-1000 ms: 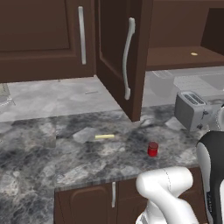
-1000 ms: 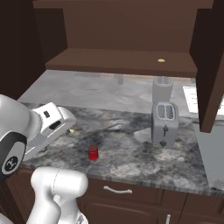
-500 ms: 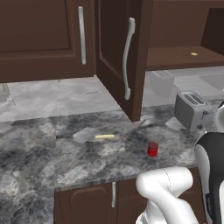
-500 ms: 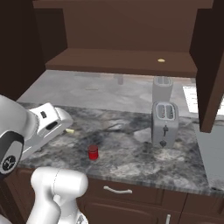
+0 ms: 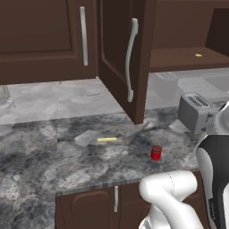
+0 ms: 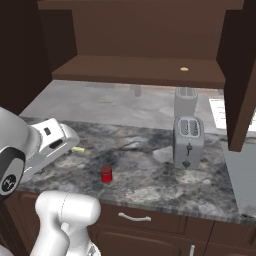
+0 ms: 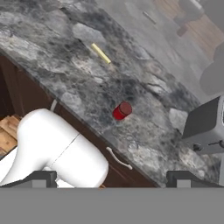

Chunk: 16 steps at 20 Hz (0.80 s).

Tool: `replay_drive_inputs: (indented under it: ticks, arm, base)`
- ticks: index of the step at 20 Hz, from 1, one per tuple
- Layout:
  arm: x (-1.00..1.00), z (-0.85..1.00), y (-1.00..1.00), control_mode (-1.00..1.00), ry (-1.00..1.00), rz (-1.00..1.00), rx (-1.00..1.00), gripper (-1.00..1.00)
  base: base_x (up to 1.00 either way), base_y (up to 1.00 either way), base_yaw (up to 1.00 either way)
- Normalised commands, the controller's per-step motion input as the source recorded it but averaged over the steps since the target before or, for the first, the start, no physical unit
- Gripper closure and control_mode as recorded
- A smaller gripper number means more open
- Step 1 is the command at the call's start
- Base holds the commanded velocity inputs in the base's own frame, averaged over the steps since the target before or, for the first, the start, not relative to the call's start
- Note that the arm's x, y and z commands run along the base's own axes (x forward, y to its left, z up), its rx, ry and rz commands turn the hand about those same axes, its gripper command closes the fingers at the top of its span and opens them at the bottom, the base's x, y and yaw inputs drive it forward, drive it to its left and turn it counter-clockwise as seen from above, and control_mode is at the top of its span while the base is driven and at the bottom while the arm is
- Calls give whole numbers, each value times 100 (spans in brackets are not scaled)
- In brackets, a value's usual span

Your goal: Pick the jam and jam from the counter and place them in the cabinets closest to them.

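- The red jam jar [image 7: 122, 110] is standing on the granite counter [image 5: 36, 152], well clear of the claw [image 7: 112, 178] (fingertips spread wide, holding nothing).
- A yellow stick [image 5: 107, 139] is lying left of the jar; the toaster [image 6: 188, 141] is sitting right.
- The cabinet door [image 5: 123, 53] is hanging open above.

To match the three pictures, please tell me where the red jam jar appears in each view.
Left base view: red jar right of centre, on the counter near its front edge.
Right base view: left of centre.
Hand view: near the centre.
Shared landmark: the toaster; the jar stands between it and the yellow stick.
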Motion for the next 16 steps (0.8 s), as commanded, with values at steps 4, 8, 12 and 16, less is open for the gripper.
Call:
replay_drive_inputs:
  ticks: [4,8,12,16]
  arm:
    - [2,-4,0,-100,1,0,2,-100]
    - [14,-28,0,-100,6,0,0,-100]
    - [12,-32,0,-100,7,0,0,-100]
    - [12,-32,0,-100,7,0,0,-100]
  base:
    - [0,0,0]
    - [0,0,0]
    - [0,0,0]
    - [0,0,0]
